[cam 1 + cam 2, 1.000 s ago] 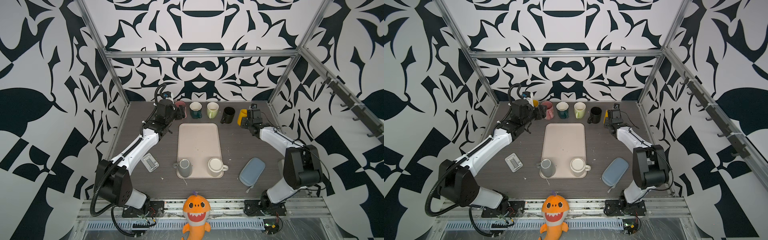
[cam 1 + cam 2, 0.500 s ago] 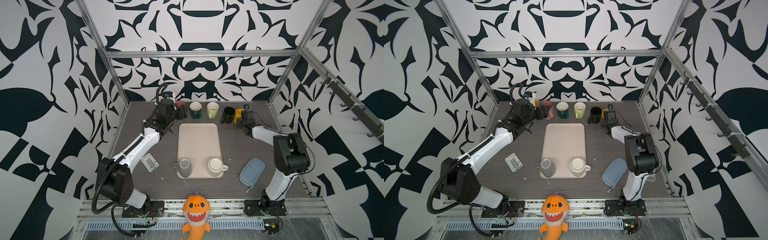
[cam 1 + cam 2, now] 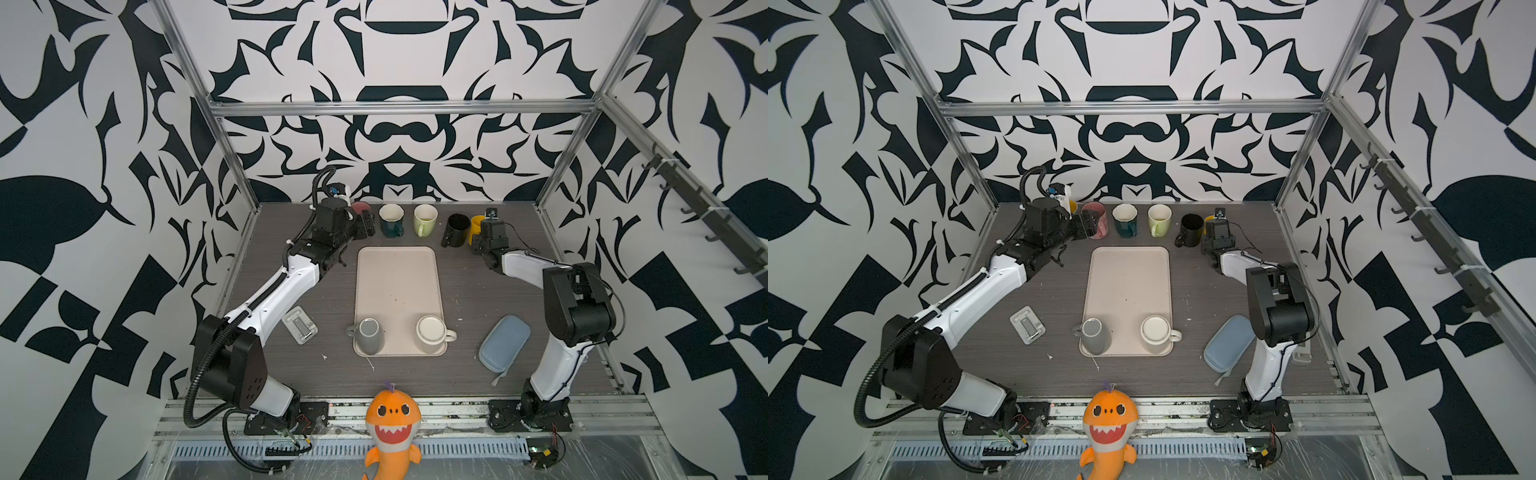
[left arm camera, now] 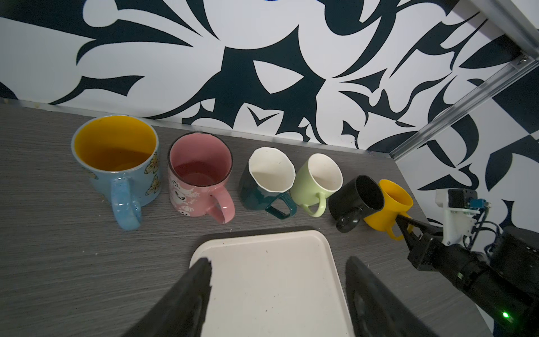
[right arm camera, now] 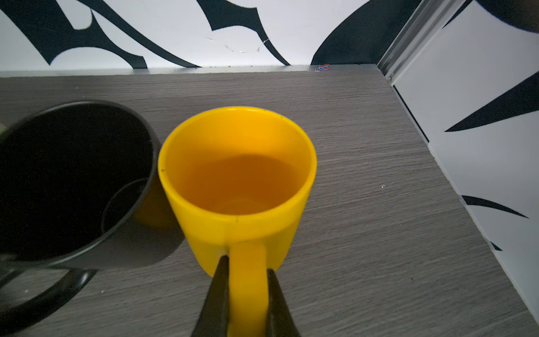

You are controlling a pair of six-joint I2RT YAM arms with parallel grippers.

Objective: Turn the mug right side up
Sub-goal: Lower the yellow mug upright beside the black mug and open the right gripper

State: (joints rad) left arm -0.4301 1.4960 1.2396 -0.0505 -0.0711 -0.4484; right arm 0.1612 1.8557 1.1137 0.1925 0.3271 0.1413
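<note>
Settling upright now: glossy yellow ceramic mug [image 5: 237,175] stands mouth up on the grey wood-grain tabletop [image 3: 478,299], past the far right corner of the flat beige plastic tray [image 3: 397,286]; a sec ago the right arm reached it w/ elbow further out, since then it has folded in and the mug sits a touch closer to the matte black mug [image 5: 73,175], rims about touching.

Right gripper [image 5: 247,280] is pinched on the yellow handle, a finger each side; grip looks abt to slacken, so I judge the flip done, release + retreat left. Left gripper [image 4: 278,262] hangs spread wide, holding nothing, over the tray's far edge.

Containers: yellow mug empty; black mug empty; also beyond the tray's far edge, all mouth up, empty: blue floral mug w/ yellow inside [image 4: 116,163], pink patterned mug [image 4: 199,178], dark teal faceted mug [image 4: 269,181], pale green mug [image 4: 318,181]. Tray carries only a grey mug [image 3: 370,334] and a cream mug [image 3: 432,330] at its near end; both prob. base-up, can't be sure.
</note>
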